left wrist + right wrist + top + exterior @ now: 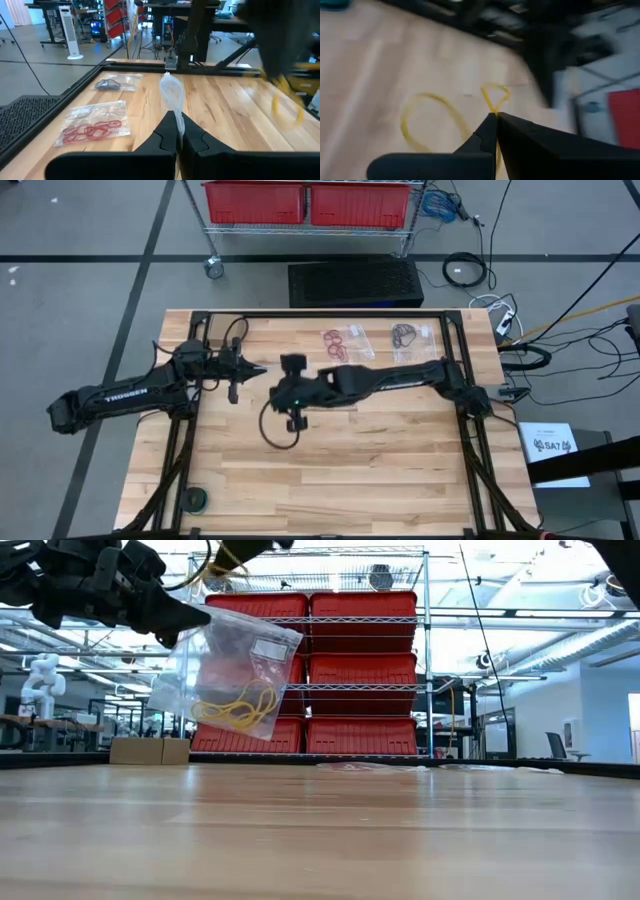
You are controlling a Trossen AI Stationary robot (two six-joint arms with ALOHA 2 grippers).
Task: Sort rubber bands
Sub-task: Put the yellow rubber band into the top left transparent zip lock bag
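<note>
The left gripper (176,131) is pressed together on the edge of a clear bag (228,670). In the low view the bag hangs in the air at the upper left of the frame, with yellow rubber bands (238,706) in its bottom.

The right gripper (494,120) is pinching a yellow rubber band (451,116). The band dangles in loops over the table (380,470). In the high view this gripper sits near the middle of the frame, just right of the left one.

Two more bags lie flat at the top of the table in the high view. One holds red rubber bands (340,342). The other holds dark rubber bands (405,335).

I think the next job is to put the yellow band into the hanging bag. That could go wrong. The bag's mouth looks thin and floppy in the left wrist view, so the band may miss it and drop on the table. The band is held by a small bit, so it may slip out. If the right gripper pushes the bag hard, the bag may pull free and spill the bands inside.
</note>
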